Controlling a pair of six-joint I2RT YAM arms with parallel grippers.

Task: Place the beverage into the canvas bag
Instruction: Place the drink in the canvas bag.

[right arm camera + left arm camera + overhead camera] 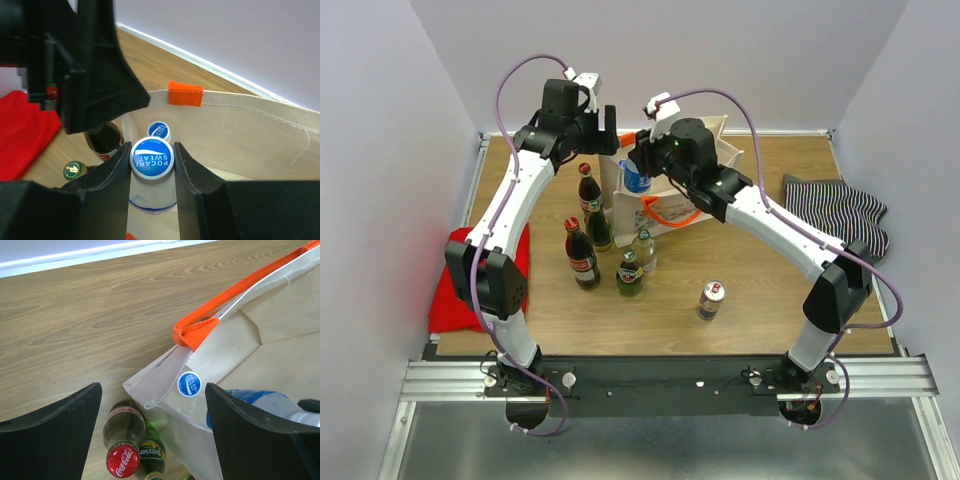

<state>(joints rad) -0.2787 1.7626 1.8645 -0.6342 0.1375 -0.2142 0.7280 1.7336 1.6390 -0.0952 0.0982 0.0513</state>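
Note:
The cream canvas bag (672,205) with orange handles stands open at the back middle of the table. My right gripper (151,150) is shut on the blue-capped Pocari Sweat bottle (151,159) and holds it upright inside the bag's mouth (636,180). A second Pocari cap (160,131) shows deeper in the bag, near the orange rim tab (185,93). My left gripper (152,390) is open and empty, hovering over the bag's left corner (150,385). In the top view it (609,120) sits just left of the right gripper (642,165).
Several glass bottles stand left and in front of the bag: cola (582,256), green Perrier (629,272), a clear one (644,248). A can (710,299) stands alone near the front. A red cloth (455,290) lies left, a striped cloth (835,212) right.

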